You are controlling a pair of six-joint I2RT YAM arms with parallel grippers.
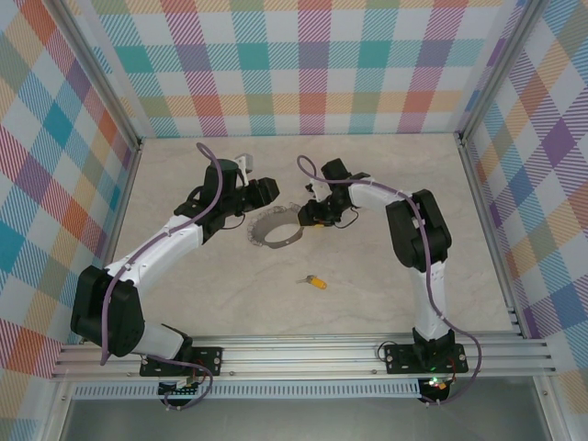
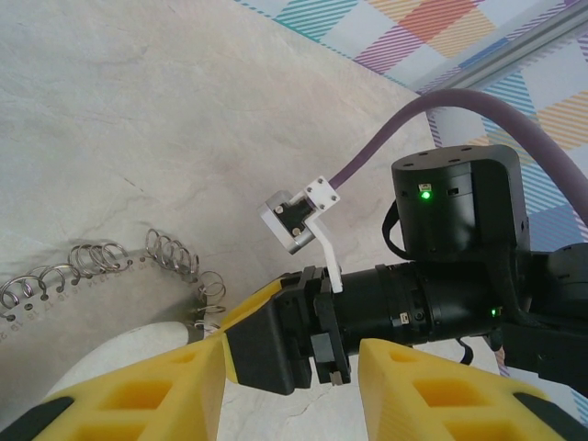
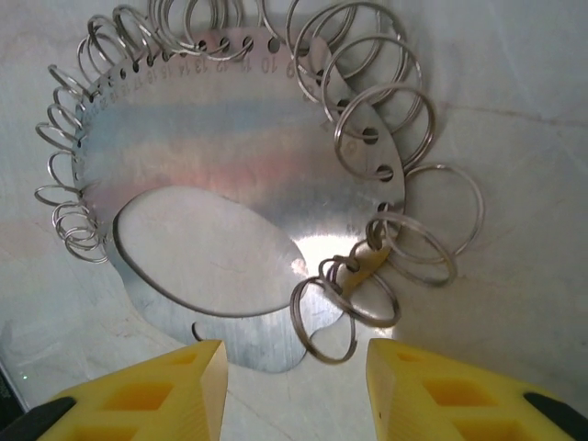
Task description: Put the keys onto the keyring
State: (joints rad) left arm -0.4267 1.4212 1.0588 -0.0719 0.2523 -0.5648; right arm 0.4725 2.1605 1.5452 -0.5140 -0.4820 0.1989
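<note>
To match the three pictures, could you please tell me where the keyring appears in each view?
Top external: keyring lies mid-table.
Left wrist: keyring at the lower left, small loops showing.
Right wrist: keyring large, across centre and top.
Shared landmark: the marbled table it lies on.

The arms (image 1: 161, 248) are white with black joints (image 1: 418, 230) and purple cables (image 1: 217, 179) — yellow jaws.

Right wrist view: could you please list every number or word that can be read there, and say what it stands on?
"10": stamped on the keyring, near its top edge.
"9": stamped just right of that, faint.
More stamped numbers run along the edge to the left: too blurred to read.
</note>
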